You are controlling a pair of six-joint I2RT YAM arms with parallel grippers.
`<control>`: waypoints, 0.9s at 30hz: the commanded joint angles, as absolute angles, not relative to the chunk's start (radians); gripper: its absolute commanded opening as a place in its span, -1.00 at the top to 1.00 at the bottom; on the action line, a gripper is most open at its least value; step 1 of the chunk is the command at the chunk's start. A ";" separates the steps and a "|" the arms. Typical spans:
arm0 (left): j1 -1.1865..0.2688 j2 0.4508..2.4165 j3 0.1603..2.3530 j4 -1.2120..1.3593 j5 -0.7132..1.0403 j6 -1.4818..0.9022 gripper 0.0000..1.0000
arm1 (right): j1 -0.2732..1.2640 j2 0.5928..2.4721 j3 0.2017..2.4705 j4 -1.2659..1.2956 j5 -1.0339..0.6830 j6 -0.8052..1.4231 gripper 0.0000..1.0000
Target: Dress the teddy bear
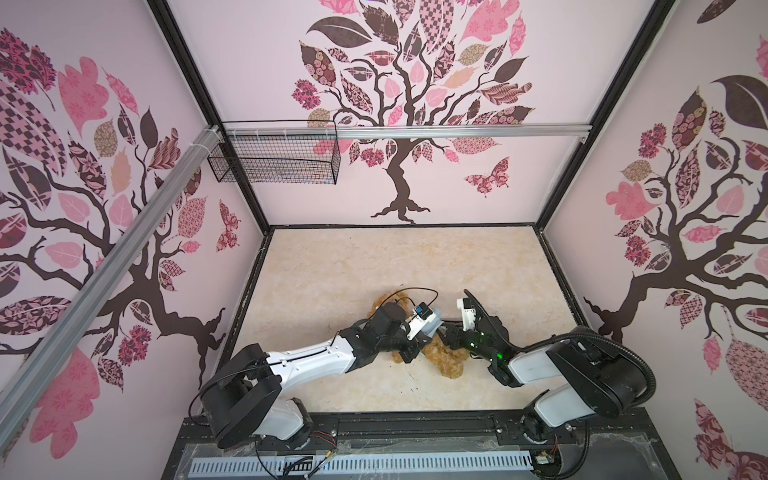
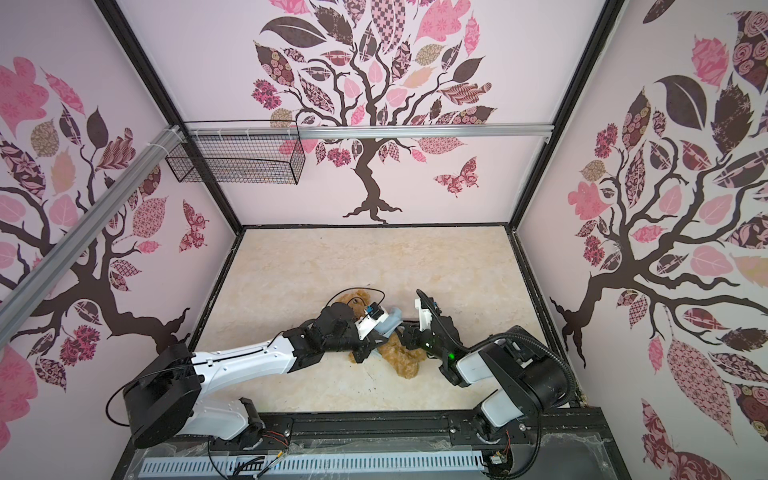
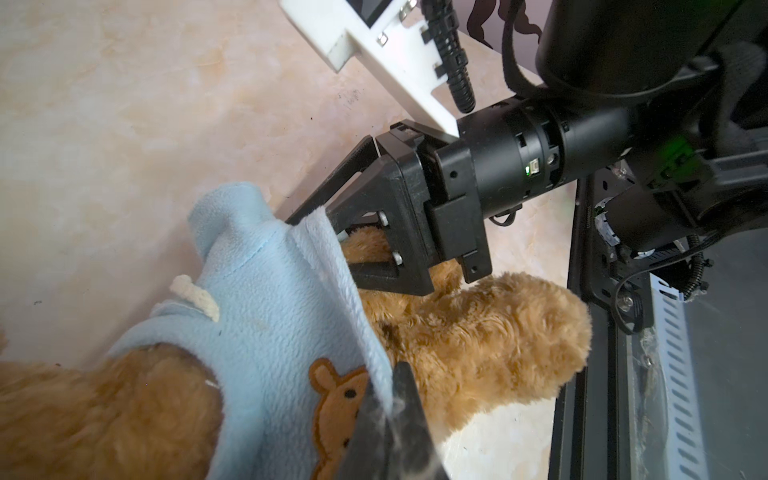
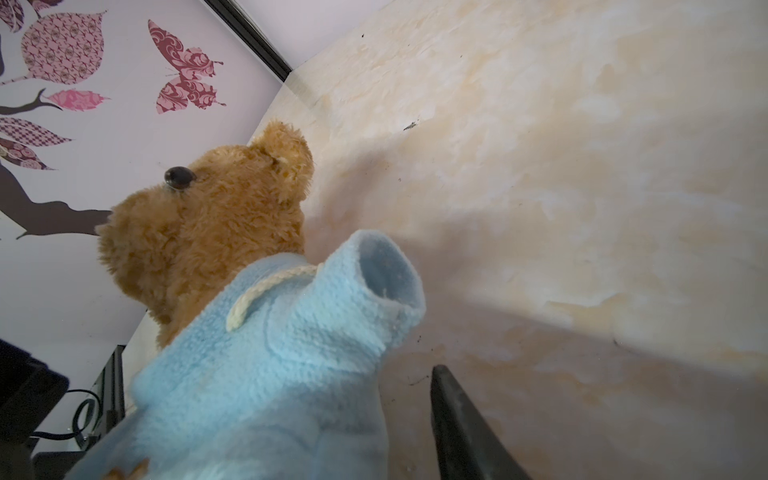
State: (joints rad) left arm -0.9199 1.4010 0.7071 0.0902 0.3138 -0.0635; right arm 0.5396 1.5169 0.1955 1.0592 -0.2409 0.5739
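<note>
Teddy bear point(image 2: 401, 359) in light-blue shirt point(image 3: 266, 324) beneath 2 arms point(image 1: 307, 357); left jaws tight on hem point(image 3: 357, 311), right jaws apart.

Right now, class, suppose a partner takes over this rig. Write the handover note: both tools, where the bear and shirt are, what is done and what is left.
Left tool: shut on the hem of the shirt.
Right tool: jaws apart at the hem, one tip hidden under it, the other in view beside the shirt; grip unclear.
Bear: lying on the table, under both tools.
Done: head is through the collar.
Left: the one sleeve in view is empty, the other is unseen. Probably feed the arms in, then pull the shirt down.
</note>
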 commanded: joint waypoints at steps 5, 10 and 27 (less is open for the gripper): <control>-0.953 1.327 0.700 0.040 0.459 -0.027 1.00 | 0.408 1.570 0.205 1.064 -0.056 0.751 -0.11; -0.953 1.317 0.621 0.065 0.443 -0.039 1.00 | 0.348 1.601 0.228 1.094 -0.144 0.818 -0.11; -0.953 1.373 0.659 0.084 0.355 -0.109 0.48 | 0.351 1.582 0.201 1.499 -0.631 0.444 0.57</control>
State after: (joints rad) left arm -0.9375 1.4044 0.6300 0.1703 0.3027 -0.0948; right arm 0.3794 1.6070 0.1844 1.3373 -0.5930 0.5575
